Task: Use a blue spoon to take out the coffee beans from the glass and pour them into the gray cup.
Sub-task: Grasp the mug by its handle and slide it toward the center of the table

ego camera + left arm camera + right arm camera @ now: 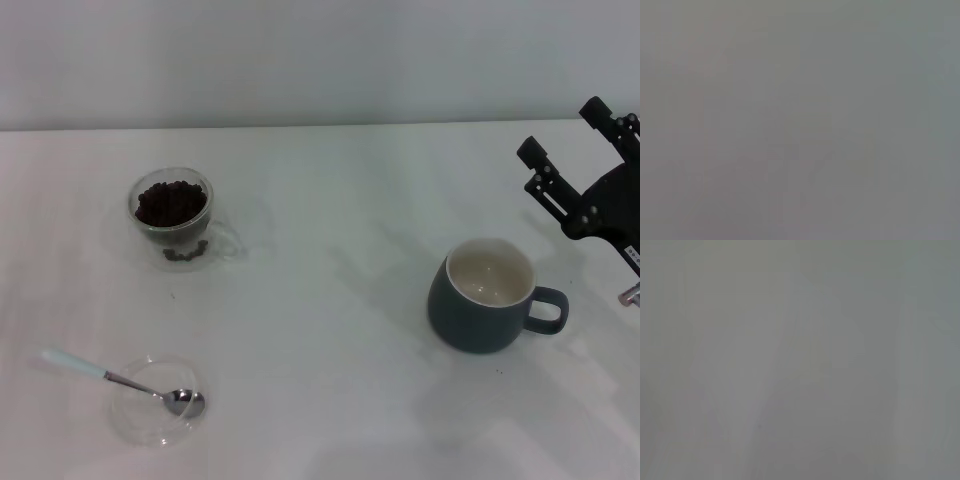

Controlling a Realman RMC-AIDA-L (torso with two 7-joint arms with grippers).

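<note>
In the head view, the clear glass (172,215) stands at the far left, filled with dark coffee beans (170,203). The blue spoon (120,381) lies at the near left, its metal bowl resting in a flat clear saucer (155,400), its pale handle pointing left. The gray cup (485,296) stands at the right, upright, handle to the right, cream inside with no beans visible. My right gripper (575,130) is open and empty at the far right, behind and right of the gray cup. My left gripper is out of view. Both wrist views show only blank grey.
The white table (330,200) reaches back to a pale wall. Nothing else stands on it.
</note>
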